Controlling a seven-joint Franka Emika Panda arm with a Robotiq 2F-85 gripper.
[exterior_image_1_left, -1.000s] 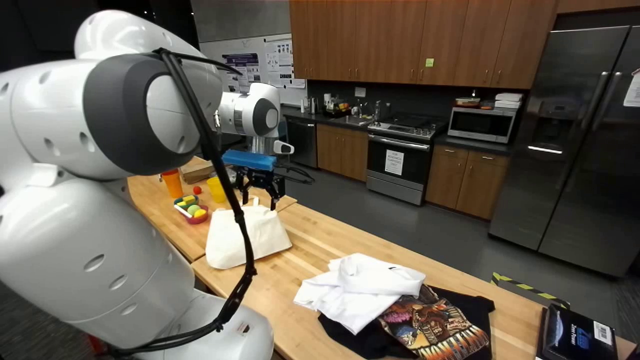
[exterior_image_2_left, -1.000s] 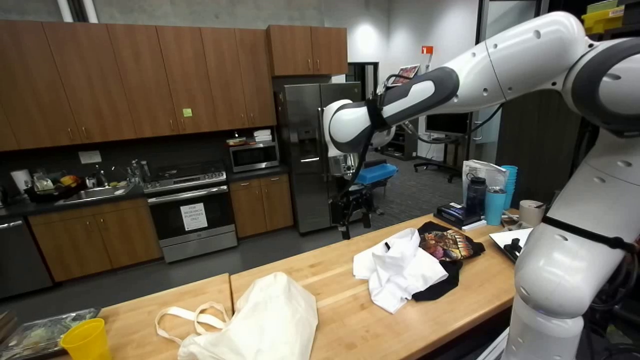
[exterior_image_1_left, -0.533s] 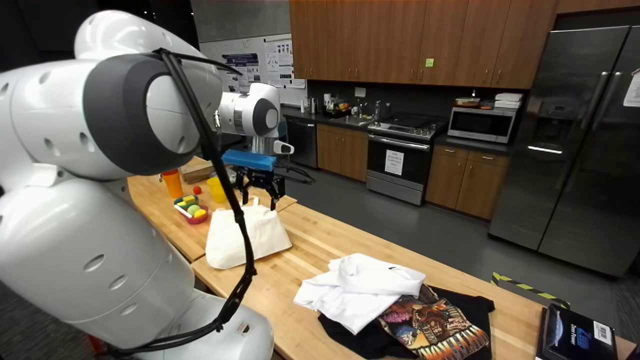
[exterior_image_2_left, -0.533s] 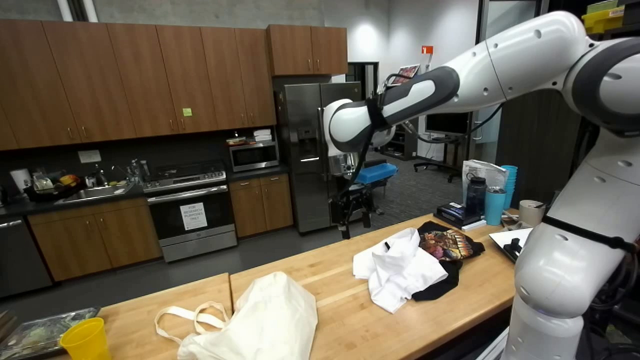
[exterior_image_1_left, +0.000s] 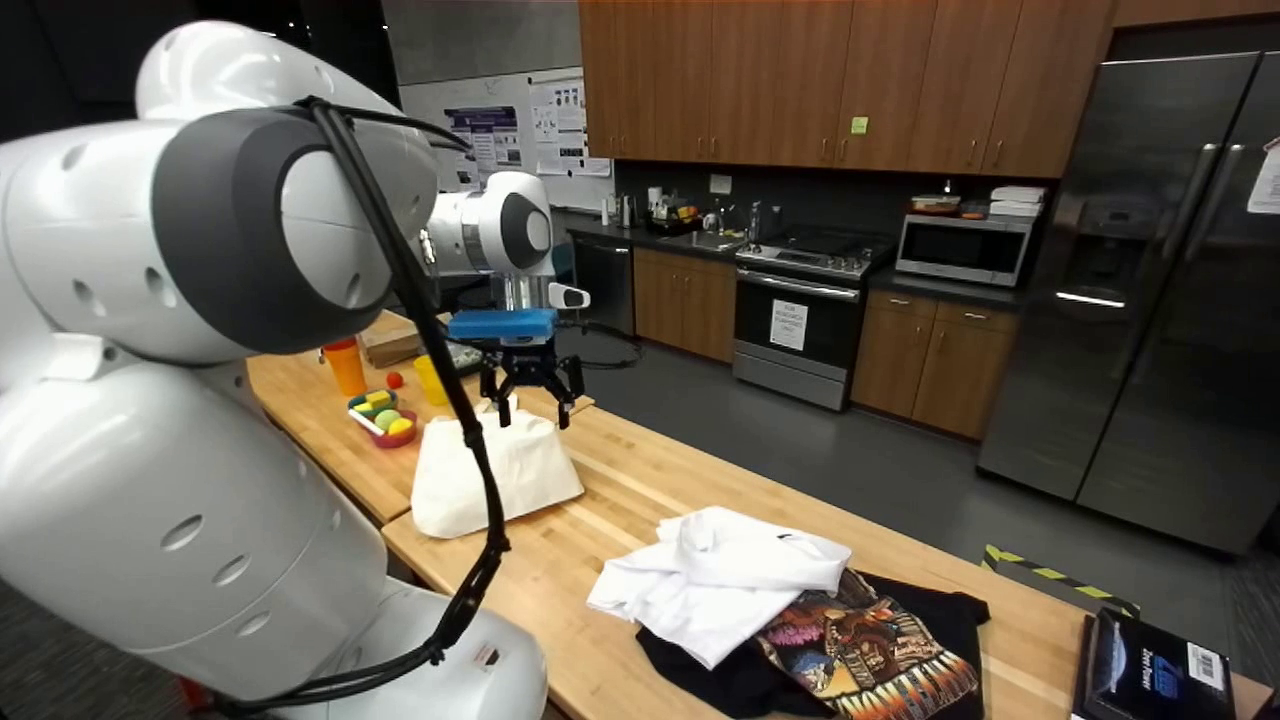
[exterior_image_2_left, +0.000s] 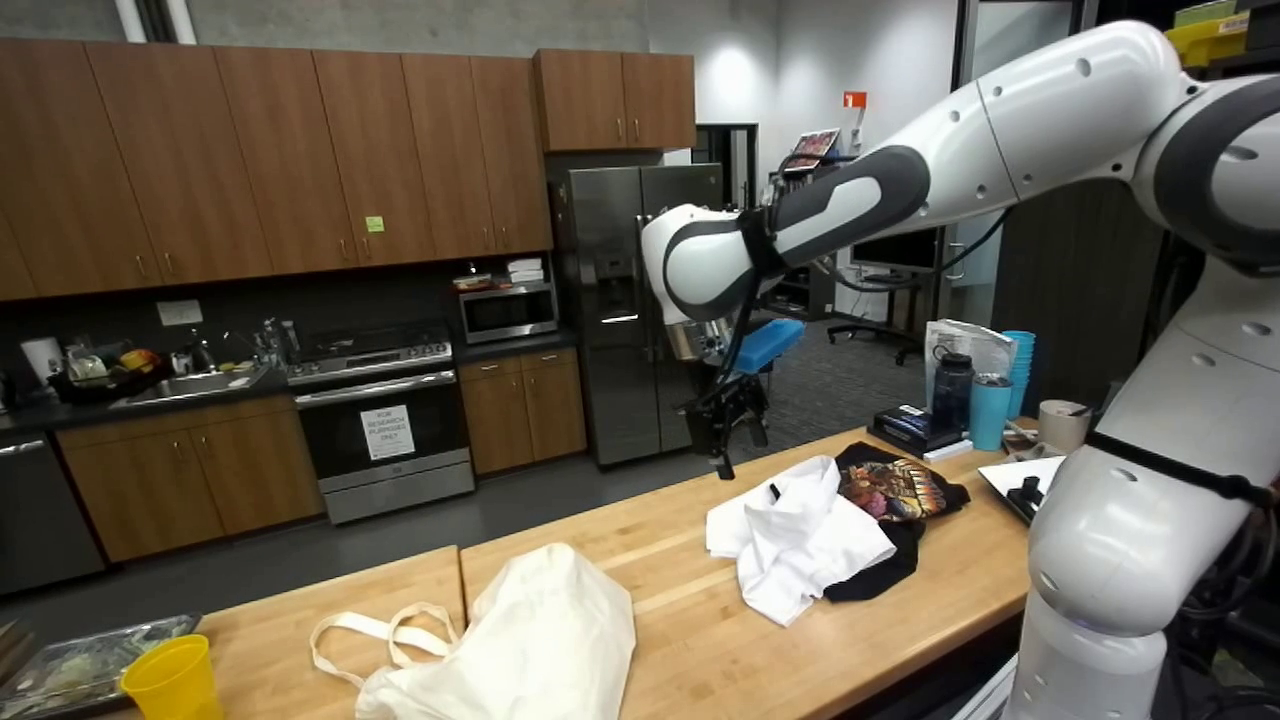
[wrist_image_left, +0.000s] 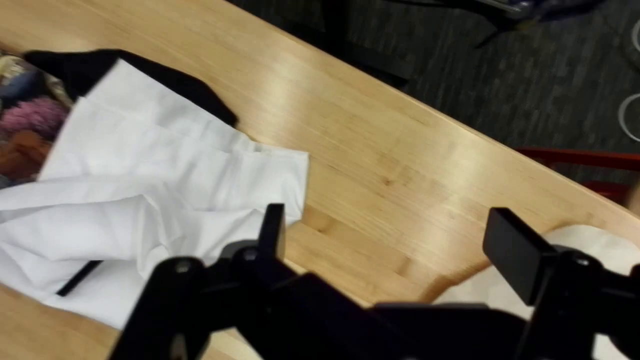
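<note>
Pincer (wrist_image_left: 387, 232) is spread wide, nothing between the flat black fingers (wrist_image_left: 517, 257), and it hangs in the air touching nothing I can see. White shirt (wrist_image_left: 135, 185) and canvas tote bag (exterior_image_2_left: 550, 640) are nearest, both lower than the pincer and on opposite sides of it; can't tell which is closer. Shirt is smooth matte cloth, crumpled: should be light, limp, not fragile, decent friction. Best bite is probably the raised folds (wrist_image_left: 155, 225) mid-shirt; the flat edges lie against the wood and look hard to get under. Narrow black strip (wrist_image_left: 79, 278) shows on the shirt's half away from the pincer, print or tag unclear. Tote is cream, plain weave, slumped into a rounded hump; contents hidden, so weight is a guess. Empty, it'd be light and semi-soft. Hold it by the loose strap handles (exterior_image_2_left: 362, 626), on the tote's side away from the pincer, or pinch the top ridge. Past the white shirt, partly under it: black T-shirt (exterior_image_1_left: 870, 650), limp, multicolour print. Under all of it, butcher-block tabletop (wrist_image_left: 390, 165), hard, glossy strips; cloth likely slides. Farther out: crisp-edged black box (exterior_image_1_left: 1165, 665) beyond the T-shirt, tapered yellow cup (exterior_image_2_left: 175, 680), likely plastic, beyond the tote.
</note>
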